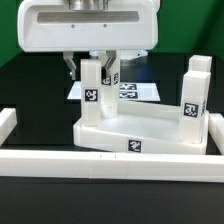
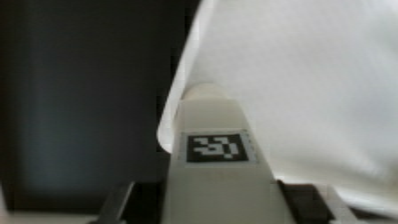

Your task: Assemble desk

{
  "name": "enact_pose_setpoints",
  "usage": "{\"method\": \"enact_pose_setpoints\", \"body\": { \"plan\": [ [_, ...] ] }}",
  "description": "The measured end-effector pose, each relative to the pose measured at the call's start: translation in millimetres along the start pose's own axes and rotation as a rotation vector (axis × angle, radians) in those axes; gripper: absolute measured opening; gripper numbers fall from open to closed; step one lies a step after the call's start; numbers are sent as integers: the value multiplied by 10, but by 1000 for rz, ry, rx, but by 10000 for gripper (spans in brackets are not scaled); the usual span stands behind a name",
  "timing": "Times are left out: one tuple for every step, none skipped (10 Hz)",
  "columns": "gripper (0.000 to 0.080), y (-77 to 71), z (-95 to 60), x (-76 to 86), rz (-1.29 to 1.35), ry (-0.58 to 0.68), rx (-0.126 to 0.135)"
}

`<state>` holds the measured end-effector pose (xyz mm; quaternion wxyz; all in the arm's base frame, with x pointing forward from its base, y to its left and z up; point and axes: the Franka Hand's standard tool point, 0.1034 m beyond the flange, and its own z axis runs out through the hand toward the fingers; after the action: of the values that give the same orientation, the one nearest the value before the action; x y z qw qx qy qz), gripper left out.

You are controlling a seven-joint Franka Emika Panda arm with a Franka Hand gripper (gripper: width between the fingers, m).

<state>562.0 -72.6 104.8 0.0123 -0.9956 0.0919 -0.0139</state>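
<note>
On the black table [image 1: 30,90], the exterior view shows the whole layout: the white desk panel [image 1: 140,128] lies flat near the front, at about six o'clock from the gripper [image 1: 93,66], with two tagged legs [image 1: 91,93] standing on its corners at the exterior view's left and two more legs [image 1: 193,96] upright on its far side at three o'clock. The wrist view gives none of that layout; it shows only one tagged leg [image 2: 219,150] close up, its tapered top and square tag filling the middle, a broad white surface blurred behind it, and dark finger pads [image 2: 125,197] just beside its lower flanks. Back in the exterior view, the marker board [image 1: 135,91] lies flat behind the panel at twelve o'clock. A low white border bar [image 1: 100,160] runs across the front edge just beside the panel, and another [image 1: 6,120] closes the side at nine o'clock, so free table remains mostly behind and toward ten o'clock. The jaws straddle the leg's upper part, narrowed around it; whether the pads actually press on it I cannot tell.
</note>
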Motion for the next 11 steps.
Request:
{"method": "enact_pose_setpoints", "body": {
  "plan": [
    [289, -31, 0, 35, 151, 1, 1],
    [289, -51, 19, 57, 296, 1, 8],
    [291, -66, 22, 93, 406, 4, 15],
    [291, -76, 29, 115, 537, 5, 23],
    [291, -69, 30, 147, 631, 6, 31],
    [291, -57, 27, 176, 666, -1, 32],
    [291, -59, 28, 187, 740, -2, 33],
    [291, -79, 29, 187, 803, -2, 33],
    [291, -98, 30, 188, 815, 0, 33],
    [291, -99, 30, 189, 816, 1, 33],
    [291, -97, 33, 182, 757, 0, 29]
  ]
}}
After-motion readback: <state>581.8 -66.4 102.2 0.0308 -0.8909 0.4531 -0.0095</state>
